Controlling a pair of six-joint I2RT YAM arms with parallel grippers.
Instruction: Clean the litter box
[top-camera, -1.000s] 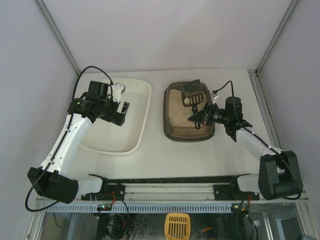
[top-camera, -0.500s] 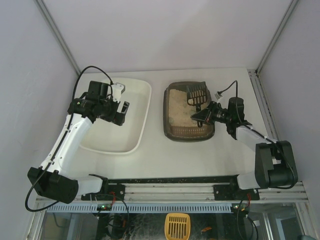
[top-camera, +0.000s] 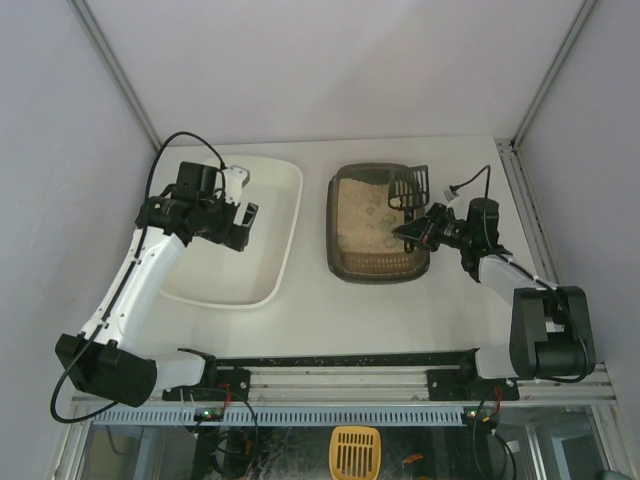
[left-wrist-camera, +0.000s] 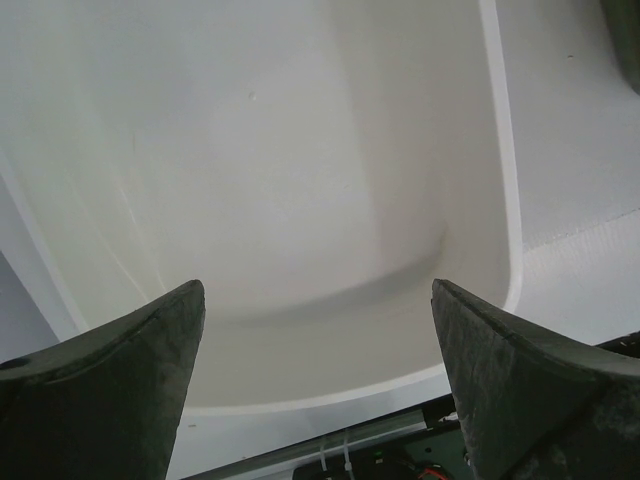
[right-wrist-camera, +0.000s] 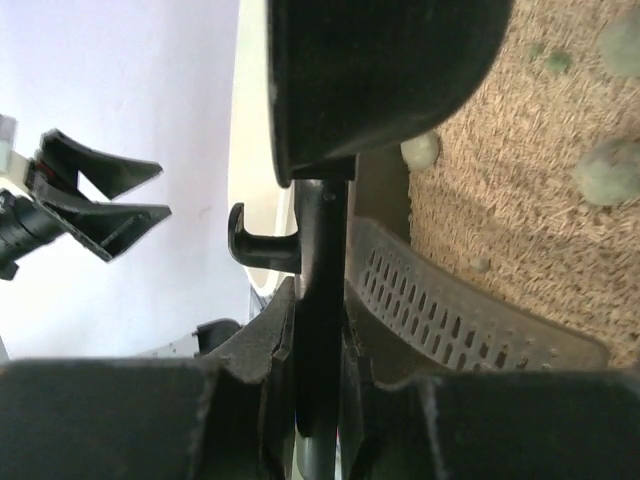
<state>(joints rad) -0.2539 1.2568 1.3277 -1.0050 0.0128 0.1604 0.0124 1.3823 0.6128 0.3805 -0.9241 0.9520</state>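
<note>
The litter box (top-camera: 331, 220) sits on the tabletop (top-camera: 400, 310) right of centre, near the glossy white tray (top-camera: 291, 226) but not touching it, its bed of beige litter showing a few pale greenish clumps (right-wrist-camera: 608, 170). The right claw (top-camera: 413, 232) is clenched on the thin handle of a dark slotted scoop (top-camera: 408, 187), whose head is held up over the box's far right corner. The left claw (left-wrist-camera: 318, 380) hangs released over the white tray with nothing between its fingers. The box looks like stiff moulded plastic, and its thick rim is the obvious place to grip, best on a long side so the claw closes across the lip. Full of loose grains it is probably bottom-heavy and would spill if tipped. Its smooth base may also skate on the smooth tabletop when the scoop pushes, so bracing the rim with the free claw seems wise. The scoop seems light and rigid, but its slim handle could twist in the grip under a loaded head. The clumps may crumble, so they want lifting from underneath.
</note>
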